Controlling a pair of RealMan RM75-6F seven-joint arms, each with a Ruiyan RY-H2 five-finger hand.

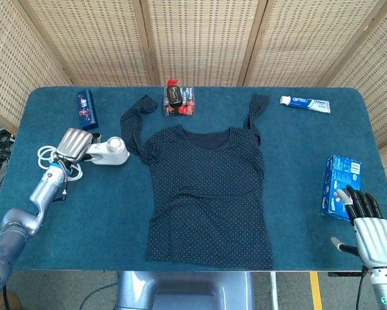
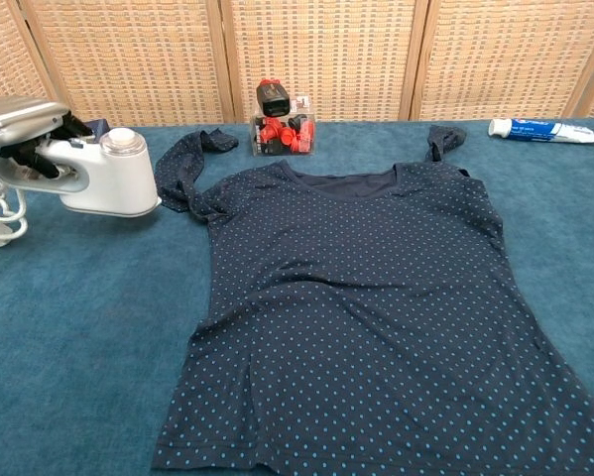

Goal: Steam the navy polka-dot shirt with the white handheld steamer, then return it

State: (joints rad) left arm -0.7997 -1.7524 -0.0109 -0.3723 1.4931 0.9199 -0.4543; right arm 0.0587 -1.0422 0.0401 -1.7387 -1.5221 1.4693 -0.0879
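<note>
Navy polka-dot long-sleeved shirt (image 1: 207, 194): spread flat, front up, at centre of the teal carpeted tabletop (image 1: 296, 155); neckline toward the top of the frame, both sleeves folded up toward the upper edge; hem near the lower edge.

White handheld steamer (image 1: 107, 152): left of centre in the head view, off the shirt, held base down just above the tabletop beside the left sleeve; far left in the chest view (image 2: 106, 180).

Left hand (image 1: 73, 144): silver-backed, wrapped around the steamer's handle, fingers curled under it; seen at the far left edge of the chest view (image 2: 24, 129).

Coiled white power cord (image 1: 51, 160): looped on the tabletop beneath the left wrist, at the left edge of both views.

Right hand (image 1: 366, 225): lower right corner of the head view, at the table's edge, dark fingers spread and pointing up the frame, holding nothing; out of the chest view.

Blue rectangular carton (image 1: 341, 187): right side, just above the right hand's fingertips.

White-and-blue toothpaste tube (image 1: 305, 103): upper right, lying flat.

Dark blue slim box (image 1: 86, 108): upper left.

Clear case of red and black items (image 1: 179, 101): upper centre, between the sleeves.
</note>
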